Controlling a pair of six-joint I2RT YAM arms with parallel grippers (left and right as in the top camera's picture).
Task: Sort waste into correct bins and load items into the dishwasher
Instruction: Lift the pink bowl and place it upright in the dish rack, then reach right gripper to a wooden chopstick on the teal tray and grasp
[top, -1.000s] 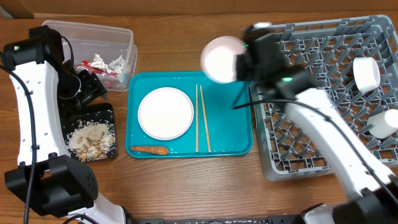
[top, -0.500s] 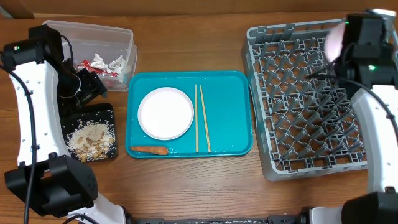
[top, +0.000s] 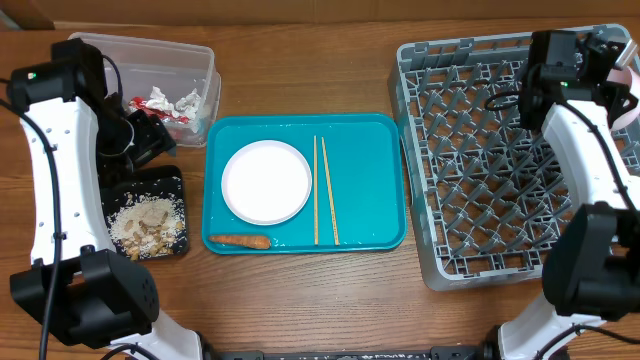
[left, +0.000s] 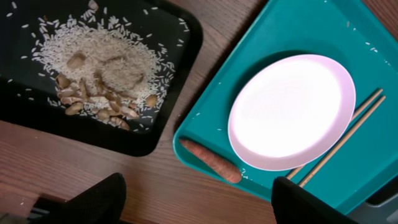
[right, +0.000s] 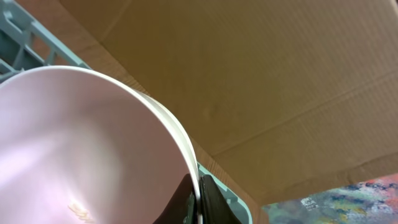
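The sorting is looking largely done. The red-and-silver wrapper (top: 143, 107) and the crumpled foil (top: 186, 101) are lying in the clear tub (top: 140, 45) at the bench's far left corner. The beige food scraps (left: 106, 68) are sitting in the black tray (top: 172, 180) just in front of it.

One piece of waste, the carrot piece (top: 240, 241), is waiting at the near left edge of the teal serving tray (top: 370, 180). The round pale plate (top: 266, 181) and the pair of chopsticks (top: 325, 190) are also lying there unloaded.

The right gripper (right: 198, 198) is pinching the rim of the pinkish bowl (right: 74, 149) and holding it over the far right corner of the grey dish rack (top: 470, 170). The bowl is not yet seated among the pegs. The right arm is hiding much of the rack's right side, so I cannot tell what else is loaded there.

The left gripper (left: 199, 202) is hovering with its jaws spread wide and empty over the gap between the black tray and the teal tray, near the carrot. Nothing is blocking its way down.
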